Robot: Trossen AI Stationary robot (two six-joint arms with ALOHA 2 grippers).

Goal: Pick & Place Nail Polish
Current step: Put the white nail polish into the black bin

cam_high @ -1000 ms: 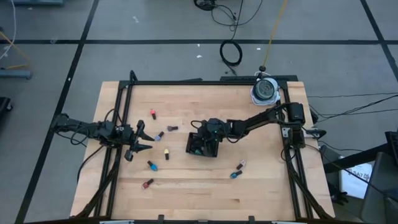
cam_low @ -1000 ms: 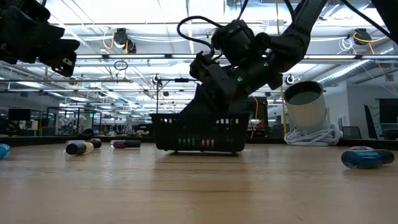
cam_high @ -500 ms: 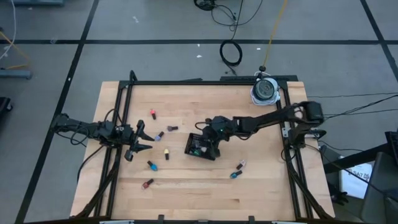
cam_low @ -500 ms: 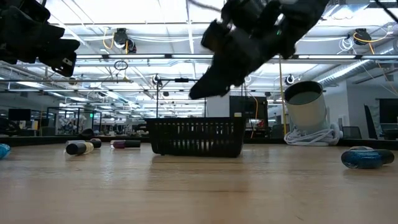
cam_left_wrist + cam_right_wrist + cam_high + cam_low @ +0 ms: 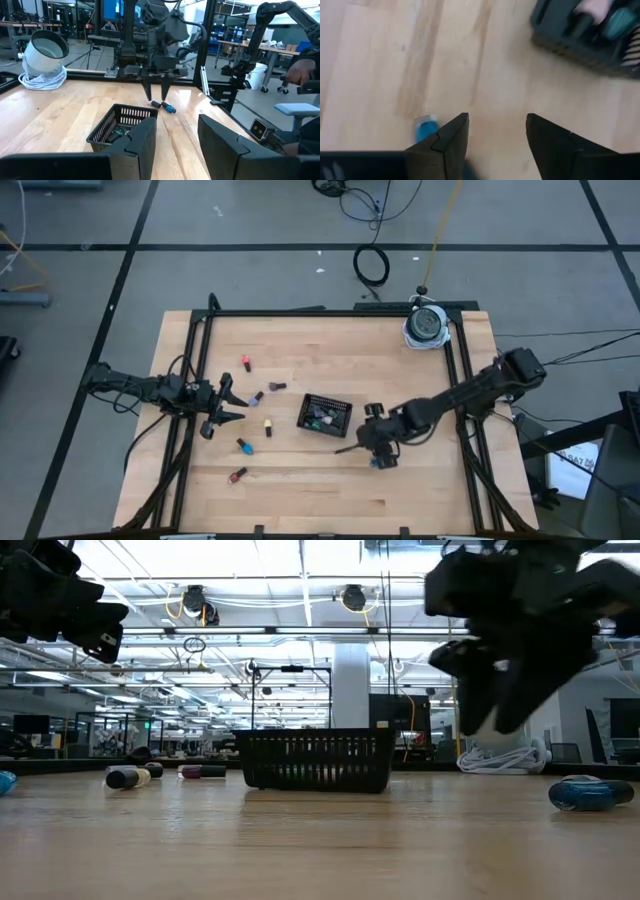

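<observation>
Black mesh tray (image 5: 325, 415) beside right end effector (image 5: 372, 450) (fingers apart, empty); left end effector (image 5: 228, 405) parted.

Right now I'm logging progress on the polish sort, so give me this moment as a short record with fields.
basket: black mesh tray mid-table, some bottles inside
right gripper: open, empty, over the table on the tray's right side
nearest loose bottle: blue bottle by the right gripper's fingertips
left gripper: open, empty, at the table's left side
other loose bottles: several on the table left of the tray, e.g. red bottle
</observation>
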